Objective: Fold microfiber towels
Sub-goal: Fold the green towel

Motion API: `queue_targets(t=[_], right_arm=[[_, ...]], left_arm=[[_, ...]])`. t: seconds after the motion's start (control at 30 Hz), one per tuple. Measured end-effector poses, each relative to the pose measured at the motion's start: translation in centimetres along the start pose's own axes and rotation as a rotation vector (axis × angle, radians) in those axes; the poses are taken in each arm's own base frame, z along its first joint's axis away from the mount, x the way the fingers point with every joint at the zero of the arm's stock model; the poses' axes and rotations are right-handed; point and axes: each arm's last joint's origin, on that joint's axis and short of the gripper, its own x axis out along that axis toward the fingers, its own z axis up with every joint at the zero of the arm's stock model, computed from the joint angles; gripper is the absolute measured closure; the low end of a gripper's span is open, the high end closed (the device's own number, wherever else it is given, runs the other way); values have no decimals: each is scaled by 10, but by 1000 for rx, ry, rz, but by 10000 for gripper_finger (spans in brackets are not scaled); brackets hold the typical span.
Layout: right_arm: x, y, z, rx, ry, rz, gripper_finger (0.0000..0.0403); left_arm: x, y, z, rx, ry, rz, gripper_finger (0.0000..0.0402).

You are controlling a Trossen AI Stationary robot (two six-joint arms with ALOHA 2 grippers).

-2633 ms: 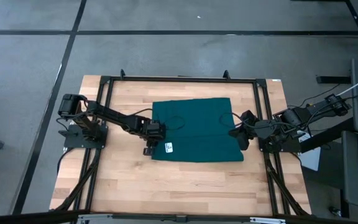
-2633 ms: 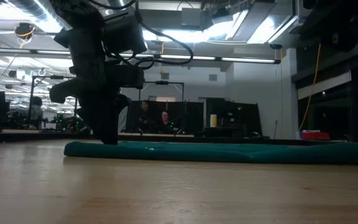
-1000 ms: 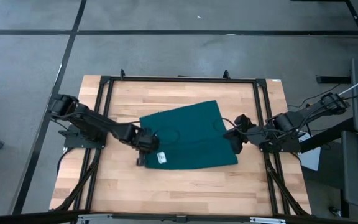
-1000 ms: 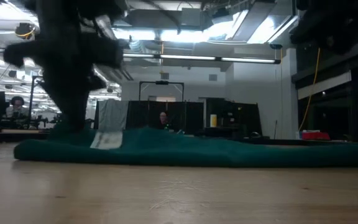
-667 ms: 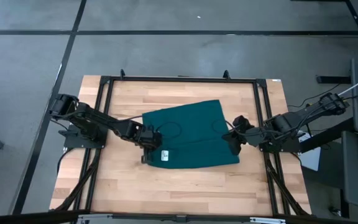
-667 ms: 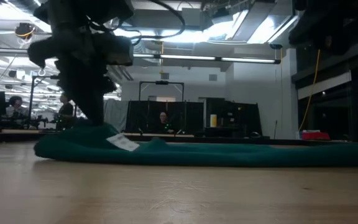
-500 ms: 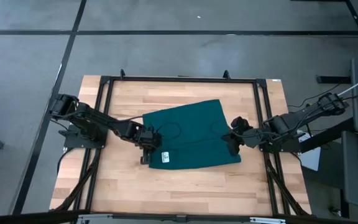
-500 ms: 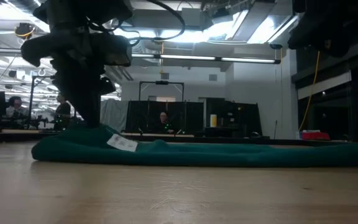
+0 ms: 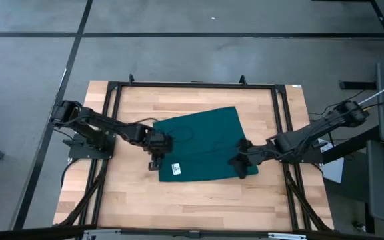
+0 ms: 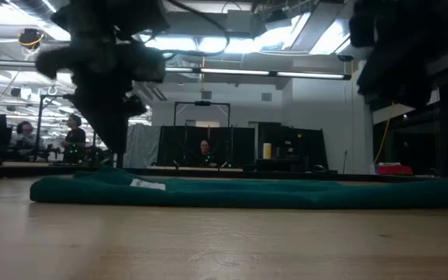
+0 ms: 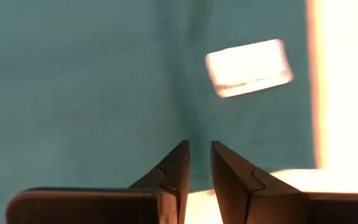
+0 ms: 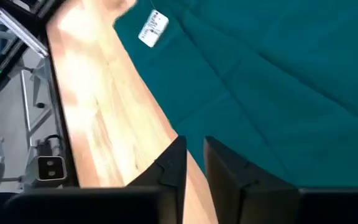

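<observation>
— Since a second ago your left hand (image 9: pixel 154 159) rose a little above the label corner; the microfiber towel (image 9: pixel 202 143) lies flat mid-bench (image 9: pixel 205 200), skewed.

— And the hands?

— Left hangs just above that corner, fingers slightly parted, holding nothing. Right hand (image 9: pixel 240 167) slid to the opposite near corner, slightly parted, empty. Fold's unfinished, I'd judge.

— The white label (image 11: pixel 248 67)?

— Print's unreadable.

Your left gripper (image 9: pixel 156 155) reaches in low from the left side, fingers (image 11: pixel 171 171) parted by a narrow gap. Your right gripper (image 9: pixel 240 164) stretches in from the right, fingers (image 12: pixel 174 163) slightly apart, gripping nothing.
</observation>
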Motion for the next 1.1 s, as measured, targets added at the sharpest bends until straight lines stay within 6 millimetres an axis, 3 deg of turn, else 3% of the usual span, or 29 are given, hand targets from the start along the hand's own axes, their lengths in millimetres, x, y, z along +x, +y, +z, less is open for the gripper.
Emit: queue_targets(t=[0.13, 0.4, 0.67, 1.1], right_arm=[[5, -1, 2, 19, -5, 8, 307], [4, -2, 3, 36, -12, 12, 265], [4, -1, 3, 32, -13, 13, 280], [4, -1, 3, 18, -15, 14, 297]], left_arm=[[0, 4, 4, 27, -20, -138, 341], [2, 14, 2, 19, -8, -144, 340], [15, 18, -15, -35, 34, -173, 340], [16, 16, -14, -54, -3, -213, 340]])
